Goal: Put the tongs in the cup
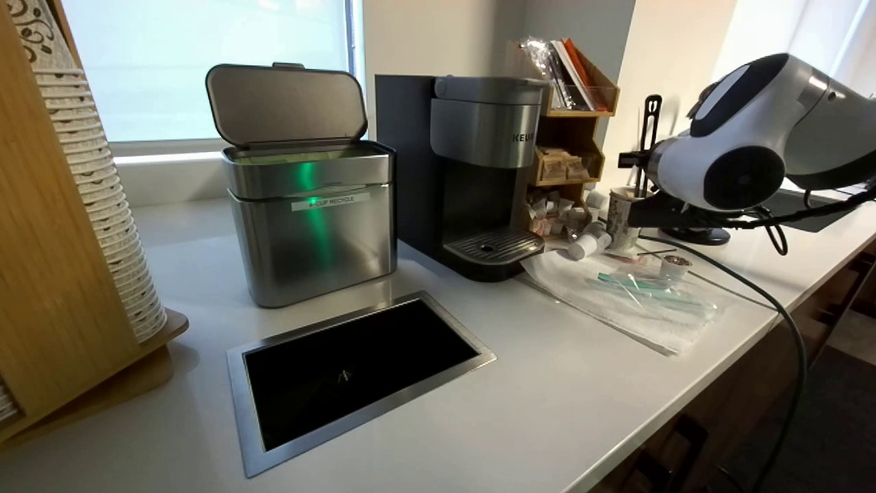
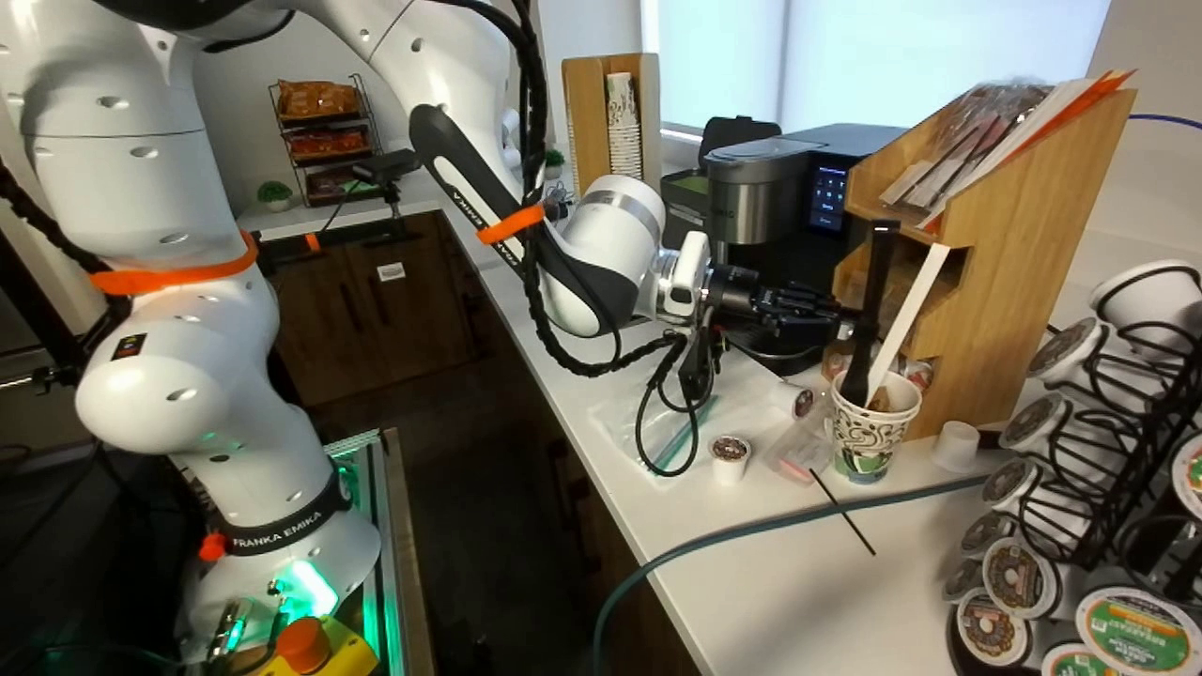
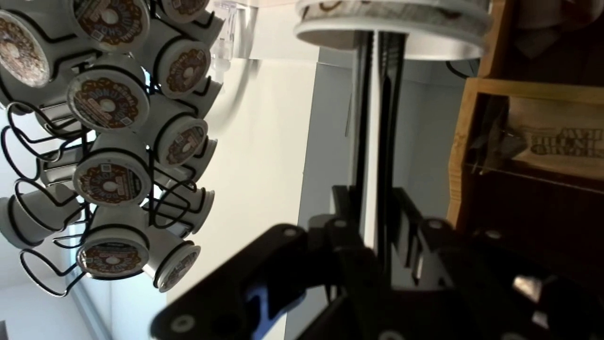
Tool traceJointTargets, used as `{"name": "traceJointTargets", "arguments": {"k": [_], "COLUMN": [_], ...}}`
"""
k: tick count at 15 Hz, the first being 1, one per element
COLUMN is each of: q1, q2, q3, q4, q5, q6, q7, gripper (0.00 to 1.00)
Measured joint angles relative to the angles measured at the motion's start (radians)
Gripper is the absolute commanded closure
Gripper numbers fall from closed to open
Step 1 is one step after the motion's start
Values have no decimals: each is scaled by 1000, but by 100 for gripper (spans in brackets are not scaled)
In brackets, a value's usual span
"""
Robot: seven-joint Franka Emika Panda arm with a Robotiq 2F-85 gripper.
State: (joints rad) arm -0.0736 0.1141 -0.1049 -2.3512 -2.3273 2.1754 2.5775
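We find the dark tongs (image 2: 878,272) standing in the patterned paper cup (image 2: 866,449), their lower ends inside the rim and most of their length rising above it at a slight tilt. Our gripper (image 3: 375,203) is clamped on them above the rim: in the wrist view, where the cup hangs mouth-down at the top, a finger (image 3: 343,203) presses against each side of the tongs. Sharing the cup we see a flat white stick (image 2: 909,314), its upper end leaning away from the tongs, and something brownish inside that we cannot make out.

Just beside the cup, the wooden organiser (image 2: 1033,253) holds white and orange papers (image 1: 579,72) in its top bay, brown packets (image 1: 563,166) in the middle one and small white tubs (image 1: 549,207) at the bottom. The wire rack (image 2: 1117,498) carries pods (image 3: 108,104) with their printed lids facing outward. On the white counter (image 2: 779,582) near the cup, one pod (image 2: 730,460) stands upright and another (image 2: 795,400) lies on its side. In an exterior view we see the steel recycle bin (image 1: 318,253) with its lid (image 1: 291,106) raised over a greenish lining (image 1: 291,158), and the wooden dispenser (image 1: 55,274) holding a tall stack of paper cups (image 1: 102,171). The steel-framed opening (image 1: 373,409) in the counter is too dark inside for us to read.
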Motion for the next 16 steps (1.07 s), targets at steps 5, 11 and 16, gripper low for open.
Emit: {"name": "traceJointTargets", "arguments": {"k": [5,11,16], "q1": [-3,-16,-22], "q2": [51,98,110], "q3": [11,23,38], "q4": [20,58,59], "q5": [0,0,0], "q6": [-7,-21,-21], "q7": [-11,-47,-47], "gripper": [94,21,0]}}
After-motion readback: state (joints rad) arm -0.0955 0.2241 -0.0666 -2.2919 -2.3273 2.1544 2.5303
